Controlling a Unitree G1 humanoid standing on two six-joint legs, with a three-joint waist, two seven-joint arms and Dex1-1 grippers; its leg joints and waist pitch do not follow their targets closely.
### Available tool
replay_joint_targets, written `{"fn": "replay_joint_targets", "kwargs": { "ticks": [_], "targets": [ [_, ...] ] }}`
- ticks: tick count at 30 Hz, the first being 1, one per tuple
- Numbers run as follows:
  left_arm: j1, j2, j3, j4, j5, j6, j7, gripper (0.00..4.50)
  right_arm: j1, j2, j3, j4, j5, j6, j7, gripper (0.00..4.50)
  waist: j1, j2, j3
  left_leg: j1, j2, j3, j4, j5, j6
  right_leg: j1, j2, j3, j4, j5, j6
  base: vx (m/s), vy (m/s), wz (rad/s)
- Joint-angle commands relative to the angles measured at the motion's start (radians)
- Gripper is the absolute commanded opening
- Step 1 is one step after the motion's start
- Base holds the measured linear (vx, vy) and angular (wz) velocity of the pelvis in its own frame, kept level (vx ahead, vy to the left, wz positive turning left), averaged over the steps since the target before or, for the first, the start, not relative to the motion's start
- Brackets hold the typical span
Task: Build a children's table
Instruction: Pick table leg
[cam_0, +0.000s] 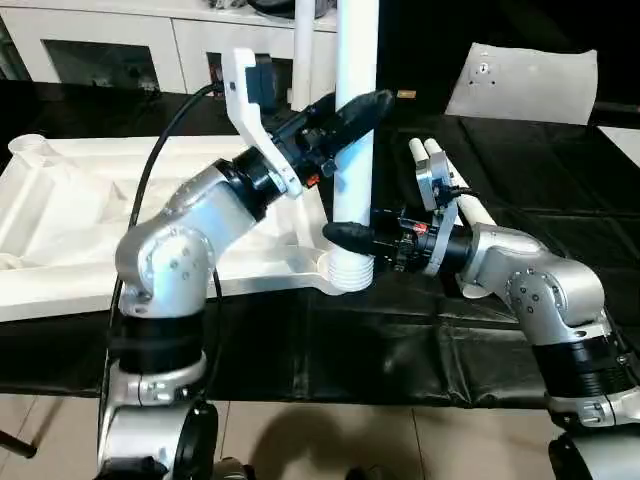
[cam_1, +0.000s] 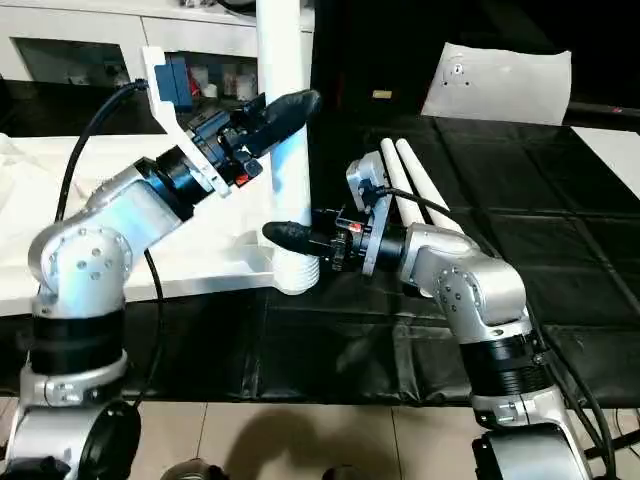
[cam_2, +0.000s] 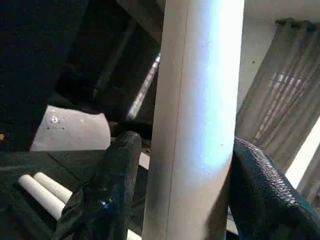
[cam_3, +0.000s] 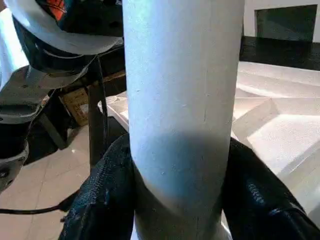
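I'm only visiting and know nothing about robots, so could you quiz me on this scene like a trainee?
1. True or false: the upright leg stands in a corner socket of the upside-down table top.
2. Which gripper holds the leg lower down? A) left gripper B) right gripper
3. How many spare legs lie on the black cloth?

Key: 1 true; 2 B, just above the socket; 3 two, side by side behind the right arm.

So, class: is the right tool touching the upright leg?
Touching. In the right wrist view, both fingers of the right tool press against the upright leg on either side, no gap.
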Motion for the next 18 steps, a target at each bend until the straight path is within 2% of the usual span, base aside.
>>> {"fn": "replay_joint_targets", "kwargs": {
  "ticks": [1,5,8,9,10,12,14,18],
  "targets": [
    [0.006,-0.008,-0.005,0.010,0.021,0.007,0.034,2.29,-0.035,-0.001,-0.012,-0.008,-0.010,-0.038,0.000,1.90,-0.003,-0.012,-0.080,0.018,0.014,-0.007,-0.057,-0.142,0.011,0.047,-0.048,0.022,-0.075,-0.280,-0.140,0.000,0.000,0.00],
    [0.001,0.007,-0.034,0.024,0.052,-0.023,0.023,2.29,-0.044,0.000,-0.012,0.009,-0.028,-0.044,-0.018,1.90,-0.005,-0.012,-0.079,0.019,0.014,-0.009,-0.058,-0.149,0.009,0.046,-0.047,0.021,-0.077,-0.290,-0.131,0.000,0.000,0.00],
    [-0.001,0.004,-0.034,0.027,0.052,-0.028,0.021,2.29,-0.047,0.002,-0.015,0.015,-0.032,-0.044,-0.023,1.90,-0.006,-0.012,-0.080,0.019,0.014,-0.008,-0.057,-0.147,0.005,0.047,-0.047,0.022,-0.074,-0.275,-0.137,0.000,0.000,0.00],
    [-0.008,0.011,-0.041,0.029,0.049,-0.029,0.004,2.29,-0.051,0.003,-0.019,0.019,-0.028,-0.036,-0.023,2.25,-0.006,-0.014,-0.080,0.019,0.014,-0.007,-0.058,-0.146,0.007,0.047,-0.048,0.022,-0.075,-0.269,-0.140,0.000,0.000,0.00],
    [-0.010,0.012,-0.043,0.030,0.048,-0.029,0.000,2.29,-0.052,0.003,-0.019,0.019,-0.026,-0.034,-0.022,2.25,-0.005,-0.014,-0.080,0.019,0.014,-0.008,-0.058,-0.146,0.008,0.047,-0.048,0.022,-0.074,-0.268,-0.141,0.000,0.000,0.00],
    [-0.016,0.022,-0.053,0.032,0.044,-0.028,-0.022,2.29,-0.054,0.002,-0.019,0.021,-0.020,-0.028,-0.016,2.60,-0.007,-0.014,-0.080,0.020,0.014,-0.008,-0.059,-0.150,0.008,0.046,-0.047,0.022,-0.074,-0.264,-0.143,0.000,0.000,0.00],
    [-0.027,0.045,-0.076,0.033,0.036,-0.025,-0.080,2.29,-0.057,-0.006,-0.014,0.020,-0.012,-0.018,0.005,2.63,-0.006,-0.013,-0.080,0.020,0.013,-0.008,-0.059,-0.150,0.009,0.046,-0.047,0.022,-0.073,-0.265,-0.142,0.000,0.000,0.00],
    [-0.043,0.071,-0.100,0.035,0.020,-0.012,-0.149,2.29,-0.060,-0.029,0.001,0.008,-0.003,0.011,0.049,3.06,-0.005,-0.013,-0.080,0.022,0.016,-0.008,-0.060,-0.147,0.009,0.047,-0.048,0.023,-0.070,-0.248,-0.154,0.000,0.000,0.00]
  ]
}}
